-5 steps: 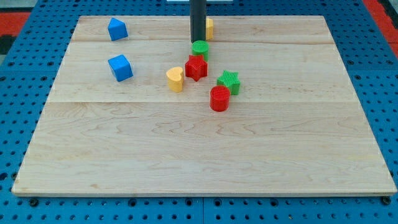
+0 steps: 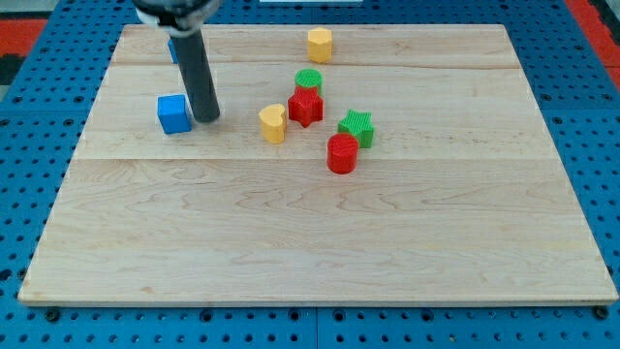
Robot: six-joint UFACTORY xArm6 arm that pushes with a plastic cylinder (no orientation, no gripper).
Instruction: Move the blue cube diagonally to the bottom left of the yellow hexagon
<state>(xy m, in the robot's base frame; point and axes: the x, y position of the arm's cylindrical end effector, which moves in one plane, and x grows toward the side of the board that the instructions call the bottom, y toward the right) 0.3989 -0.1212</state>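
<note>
The blue cube (image 2: 174, 113) sits on the wooden board's left part. My tip (image 2: 206, 118) stands right beside it, at its right side, seemingly touching. The yellow hexagon (image 2: 320, 44) sits near the view's top, right of centre, far from the cube. A second blue block (image 2: 173, 47) near the top left is mostly hidden behind my rod.
A green cylinder (image 2: 309, 80), a red star (image 2: 306, 106), a yellow heart-shaped block (image 2: 273, 123), a green star (image 2: 357, 127) and a red cylinder (image 2: 342, 153) cluster at the board's centre. The wooden board (image 2: 310, 233) lies on a blue pegboard.
My rod has moved from beside the yellow hexagon leftwards and down to the blue cube's right side. The cube has shifted a little to the left. The hexagon is now uncovered.
</note>
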